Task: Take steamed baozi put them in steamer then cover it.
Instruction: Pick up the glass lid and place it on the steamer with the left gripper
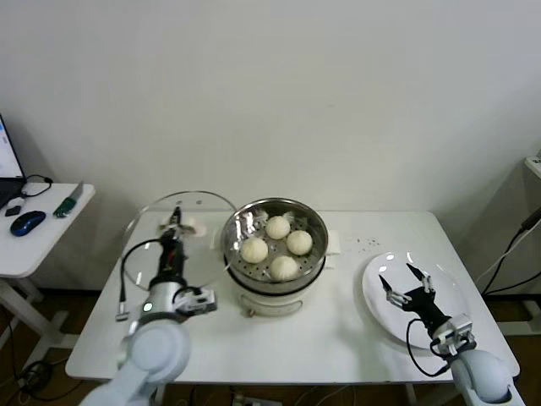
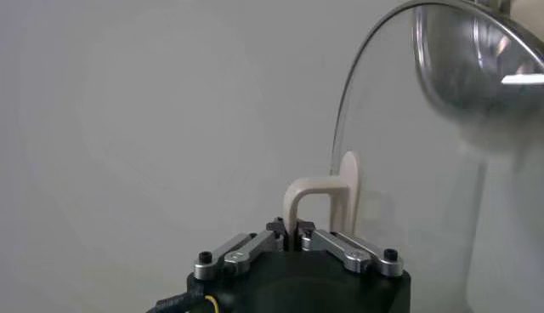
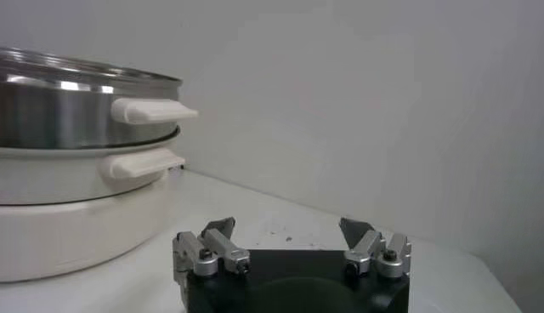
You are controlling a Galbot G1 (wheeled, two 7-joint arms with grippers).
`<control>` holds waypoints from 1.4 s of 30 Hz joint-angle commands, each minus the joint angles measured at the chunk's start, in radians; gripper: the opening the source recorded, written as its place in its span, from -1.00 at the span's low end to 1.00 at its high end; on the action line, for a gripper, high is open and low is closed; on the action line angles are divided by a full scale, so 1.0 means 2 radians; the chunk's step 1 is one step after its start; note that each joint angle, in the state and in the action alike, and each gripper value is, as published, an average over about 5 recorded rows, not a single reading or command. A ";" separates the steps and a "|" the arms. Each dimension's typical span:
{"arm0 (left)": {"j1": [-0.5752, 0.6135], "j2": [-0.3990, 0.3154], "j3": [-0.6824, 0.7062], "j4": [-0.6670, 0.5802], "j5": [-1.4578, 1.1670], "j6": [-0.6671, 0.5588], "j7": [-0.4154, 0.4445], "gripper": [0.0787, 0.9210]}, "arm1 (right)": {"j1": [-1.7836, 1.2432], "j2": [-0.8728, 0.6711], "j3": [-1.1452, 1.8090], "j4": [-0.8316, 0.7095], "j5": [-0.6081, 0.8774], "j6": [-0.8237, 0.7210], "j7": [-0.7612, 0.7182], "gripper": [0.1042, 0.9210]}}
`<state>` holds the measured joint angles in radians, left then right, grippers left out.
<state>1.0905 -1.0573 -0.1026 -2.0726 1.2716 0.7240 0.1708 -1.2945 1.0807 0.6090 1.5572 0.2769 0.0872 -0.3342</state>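
I am holding the glass lid [image 1: 173, 230] by its cream handle [image 2: 327, 197] with the left gripper [image 1: 173, 227] clamped shut, near the bench's left edge. Glass is heavy, slippery, fragile. Right gripper [image 1: 404, 285] is waiting open over the plate [image 1: 376, 300]. Four buns [image 1: 278, 227] are sitting in the steamer [image 1: 314, 252].

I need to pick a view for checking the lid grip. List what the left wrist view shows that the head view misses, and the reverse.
Only the left wrist view: the left end effector shut on the lid's handle, close up. Only the head view: four buns in the steamer, the plate, and the right end effector open above it. Both: the glass lid held up beside the steamer.
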 commanded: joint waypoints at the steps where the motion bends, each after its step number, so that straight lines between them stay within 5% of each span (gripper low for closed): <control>1: -0.123 -0.108 0.127 0.058 0.084 0.031 0.090 -0.84 | 0.006 0.001 -0.001 -0.006 -0.009 0.000 0.002 0.76; 18: -0.148 -0.217 0.148 0.190 0.116 0.031 0.069 -0.84 | -0.008 0.008 0.021 -0.009 -0.021 0.010 0.001 0.76; 42: -0.156 -0.204 0.149 0.233 0.090 0.031 0.042 -0.84 | -0.013 0.019 0.029 -0.015 -0.035 0.020 -0.005 0.76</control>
<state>0.7873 -1.4606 0.1868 -1.6349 1.4691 0.7364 0.2627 -1.3191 1.1156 0.6638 1.5281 0.2112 0.1251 -0.3439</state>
